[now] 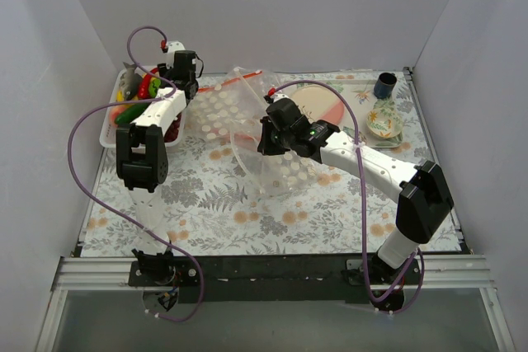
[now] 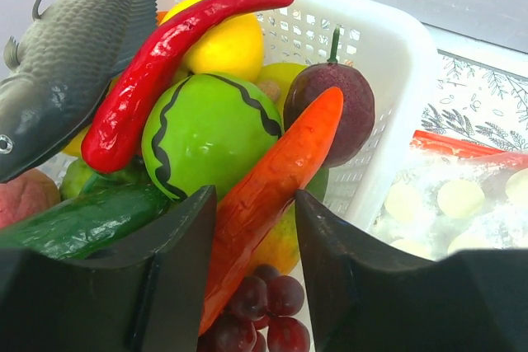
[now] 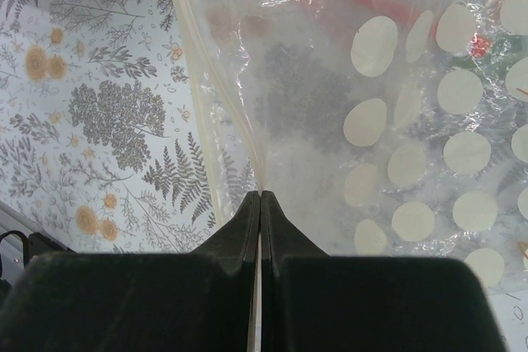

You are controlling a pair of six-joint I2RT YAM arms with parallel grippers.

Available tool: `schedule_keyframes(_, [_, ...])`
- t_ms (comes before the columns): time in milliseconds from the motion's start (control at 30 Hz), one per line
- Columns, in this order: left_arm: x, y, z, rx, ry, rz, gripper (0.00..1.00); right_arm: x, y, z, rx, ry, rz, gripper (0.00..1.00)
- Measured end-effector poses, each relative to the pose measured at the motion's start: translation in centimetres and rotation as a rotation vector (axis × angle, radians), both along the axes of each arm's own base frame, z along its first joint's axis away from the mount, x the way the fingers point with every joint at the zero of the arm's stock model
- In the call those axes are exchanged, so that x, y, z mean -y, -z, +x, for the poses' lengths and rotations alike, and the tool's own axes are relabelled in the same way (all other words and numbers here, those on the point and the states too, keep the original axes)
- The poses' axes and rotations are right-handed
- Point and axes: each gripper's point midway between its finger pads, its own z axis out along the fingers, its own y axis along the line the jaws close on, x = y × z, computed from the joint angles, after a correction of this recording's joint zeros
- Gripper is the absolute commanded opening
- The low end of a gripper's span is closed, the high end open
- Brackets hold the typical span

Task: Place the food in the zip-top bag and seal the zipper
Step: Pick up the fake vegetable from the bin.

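The zip-top bag (image 1: 247,121), transparent with white dots, is held up over the middle of the table; its red zipper (image 1: 235,80) runs along the far edge. My right gripper (image 1: 264,138) is shut on the bag's side edge (image 3: 247,121), fingertips meeting (image 3: 261,195). My left gripper (image 1: 176,119) hangs over the white basket (image 2: 396,47), jaws open (image 2: 256,204) either side of an orange carrot (image 2: 280,171). The food in the basket includes a grey fish (image 2: 74,47), a red chilli (image 2: 157,63), a green round (image 2: 206,129) and grapes (image 2: 256,319).
The basket (image 1: 111,133) sits at the far left against the wall. A pink plate (image 1: 318,105) lies behind the bag. A dark blue cup (image 1: 384,84) and a patterned bowl (image 1: 384,121) stand at the far right. White walls close three sides.
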Motion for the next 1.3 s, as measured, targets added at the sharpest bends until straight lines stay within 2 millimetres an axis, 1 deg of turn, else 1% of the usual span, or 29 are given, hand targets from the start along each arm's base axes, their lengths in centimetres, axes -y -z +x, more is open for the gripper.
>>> schedule_keyframes(33, [0.0, 0.0, 0.0, 0.000, 0.000, 0.000, 0.52, 0.0, 0.0, 0.0, 0.000, 0.000, 0.000, 0.01])
schedule_keyframes(100, [0.0, 0.0, 0.0, 0.000, 0.000, -0.001, 0.61, 0.0, 0.0, 0.0, 0.000, 0.000, 0.000, 0.01])
schedule_keyframes(133, [0.0, 0.0, 0.0, -0.001, -0.001, -0.002, 0.63, 0.0, 0.0, 0.0, 0.000, 0.000, 0.000, 0.01])
schedule_keyframes(200, [-0.1, 0.1, -0.1, -0.005, -0.002, -0.002, 0.64, 0.0, 0.0, 0.0, 0.000, 0.000, 0.000, 0.01])
schedule_keyframes(300, [-0.2, 0.3, -0.2, -0.011, -0.004, -0.002, 0.64, 0.0, 0.0, 0.0, 0.000, 0.000, 0.000, 0.01])
schedule_keyframes(333, [-0.2, 0.3, -0.2, -0.011, -0.005, -0.001, 0.61, 0.0, 0.0, 0.0, 0.000, 0.000, 0.000, 0.01])
schedule_keyframes(433, [-0.2, 0.4, -0.2, -0.016, -0.005, -0.001, 0.61, 0.0, 0.0, 0.0, 0.000, -0.001, 0.001, 0.01])
schedule_keyframes(533, [-0.3, 0.5, -0.2, -0.017, -0.008, -0.001, 0.64, 0.0, -0.1, 0.0, 0.000, -0.001, 0.002, 0.01])
schedule_keyframes(567, [-0.3, 0.6, -0.2, -0.018, -0.010, -0.001, 0.68, 0.0, -0.1, -0.1, 0.000, -0.003, 0.004, 0.01])
schedule_keyframes(600, [-0.3, 0.7, -0.3, -0.018, -0.012, -0.003, 0.70, 0.0, -0.2, -0.1, 0.002, -0.003, 0.006, 0.01])
schedule_keyframes(700, [-0.4, 1.2, -0.5, -0.028, -0.022, -0.007, 0.71, 0.0, -0.7, -0.1, 0.010, -0.003, 0.014, 0.01])
schedule_keyframes(767, [-0.4, 1.5, -0.7, -0.032, -0.027, -0.010, 0.69, 0.0, -0.9, -0.1, 0.014, -0.003, 0.020, 0.01])
schedule_keyframes(833, [-0.4, 1.6, -0.7, -0.029, -0.035, -0.013, 0.63, 0.0, -1.0, -0.1, 0.016, -0.003, 0.022, 0.01])
schedule_keyframes(867, [-0.5, 1.6, -0.7, -0.029, -0.037, -0.013, 0.60, 0.0, -1.0, -0.1, 0.016, -0.003, 0.023, 0.01])
schedule_keyframes(900, [-0.5, 1.7, -0.8, -0.029, -0.040, -0.013, 0.52, 0.0, -0.9, -0.1, 0.017, -0.003, 0.023, 0.01])
schedule_keyframes(967, [-0.5, 1.7, -0.8, -0.031, -0.042, -0.009, 0.44, 0.1, -0.8, -0.2, 0.017, -0.003, 0.023, 0.01])
schedule_keyframes(1067, [-0.8, 1.6, -0.9, -0.031, -0.053, 0.003, 0.36, 0.1, -0.6, -0.2, 0.014, -0.004, 0.020, 0.01])
schedule_keyframes(1300, [-1.5, 1.9, -1.3, -0.039, -0.076, 0.014, 0.31, 0.0, -0.7, -0.1, 0.019, -0.004, 0.027, 0.01])
